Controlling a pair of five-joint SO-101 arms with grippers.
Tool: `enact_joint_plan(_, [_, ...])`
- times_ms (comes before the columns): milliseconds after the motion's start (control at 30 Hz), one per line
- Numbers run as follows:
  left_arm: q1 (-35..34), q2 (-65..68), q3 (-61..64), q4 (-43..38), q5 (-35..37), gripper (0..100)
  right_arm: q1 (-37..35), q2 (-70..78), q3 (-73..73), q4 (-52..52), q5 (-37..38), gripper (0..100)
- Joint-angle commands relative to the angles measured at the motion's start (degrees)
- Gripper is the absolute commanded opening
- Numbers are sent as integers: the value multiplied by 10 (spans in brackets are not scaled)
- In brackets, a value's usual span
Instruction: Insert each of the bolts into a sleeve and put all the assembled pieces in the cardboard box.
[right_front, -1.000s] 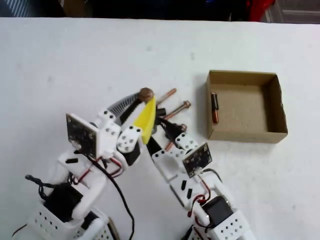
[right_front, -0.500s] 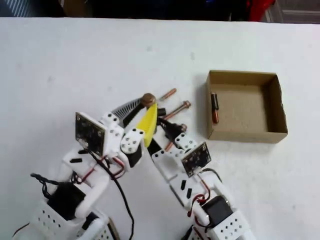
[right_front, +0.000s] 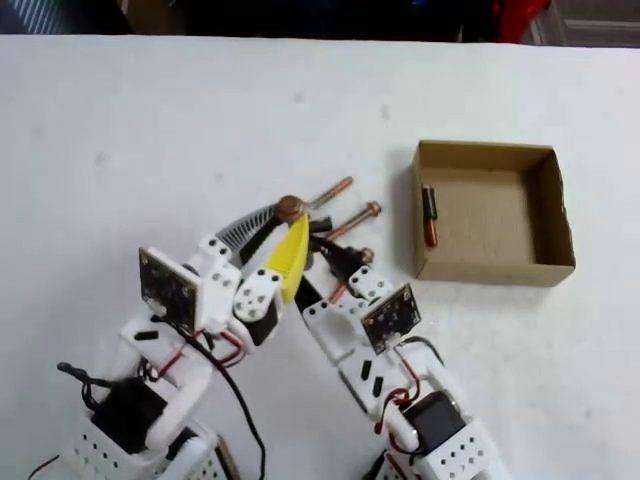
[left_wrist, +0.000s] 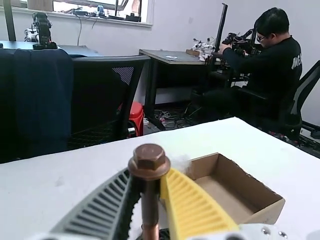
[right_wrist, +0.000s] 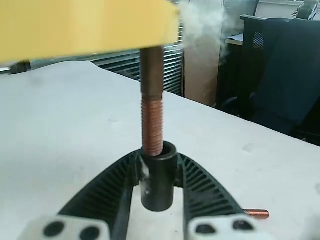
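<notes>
My left gripper (left_wrist: 148, 192) is shut on a copper bolt (left_wrist: 149, 187) held upright, hex head (right_front: 290, 208) on top, between a grey and a yellow finger (right_front: 290, 258). Directly beneath it my right gripper (right_wrist: 157, 182) is shut on a short black sleeve (right_wrist: 158, 176), and the bolt's threaded tip (right_wrist: 152, 127) sits just inside the sleeve's mouth. The cardboard box (right_front: 548, 215) stands to the right with one assembled piece (right_front: 429, 214) along its left wall. Two loose bolts (right_front: 350, 219) lie on the table between the grippers and the box.
The white table (right_front: 150, 130) stretches open behind and to the left of the arms. A small copper piece (right_wrist: 256, 214) lies on the table near my right gripper. Chairs, desks and a seated person fill the room behind.
My left arm shifted slightly, dipping toward the right gripper, carrying the bolt with it. The right arm held still.
</notes>
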Motion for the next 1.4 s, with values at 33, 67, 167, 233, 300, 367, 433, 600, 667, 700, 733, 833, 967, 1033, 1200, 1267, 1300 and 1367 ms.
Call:
enact_joint_plan(33, [6, -1, 1, -3, 3, 24, -1, -8, 4, -2, 6, 17])
enact_joint_plan(67, [5, -1, 1, -3, 3, 24, -2, -8, 4, -2, 6, 17])
enact_joint_plan(167, [-13, -1, 1, -25, 3, 24, -2, -8, 4, -1, 6, 17])
enact_joint_plan(233, [-33, -1, 1, -45, 4, 24, -2, -8, 4, -1, 6, 17])
enact_joint_plan(300, [-43, -1, 1, -52, 5, 24, -2, -8, 4, -1, 6, 17])
enact_joint_plan(367, [-41, -1, 1, -50, 6, 24, -2, -8, 4, -1, 6, 17])
enact_joint_plan(433, [-40, -1, 1, -51, 6, 24, -2, -8, 4, -1, 6, 17])
enact_joint_plan(600, [-40, -1, -2, -52, 6, 24, -3, -8, 4, -1, 6, 17])
enact_joint_plan(667, [-40, -1, -3, -52, 6, 24, -3, -8, 4, -1, 6, 17])
enact_joint_plan(700, [-40, -1, -3, -55, 6, 24, -3, -8, 4, -1, 6, 17])
enact_joint_plan(733, [-40, -1, -2, -64, 6, 24, -3, -8, 4, -1, 6, 17])
enact_joint_plan(833, [-38, -1, -2, -88, 7, 24, -3, -8, 4, -1, 6, 17])
enact_joint_plan(967, [-23, -1, 1, -79, 7, 24, -3, -8, 4, -1, 6, 17])
enact_joint_plan(1033, [-4, -1, -1, -76, 7, 24, -1, -8, 4, -1, 6, 17])
enact_joint_plan(1200, [-7, -1, 1, -75, 7, 24, 0, -8, 4, -1, 6, 17])
enact_joint_plan(1267, [-7, -1, 1, -74, 7, 24, 0, -8, 4, -1, 6, 17])
enact_joint_plan(1300, [-6, -1, 1, -74, 7, 24, 0, -8, 4, -1, 6, 17])
enact_joint_plan(1367, [-5, -1, 1, -74, 7, 24, 0, -8, 4, -1, 6, 17])
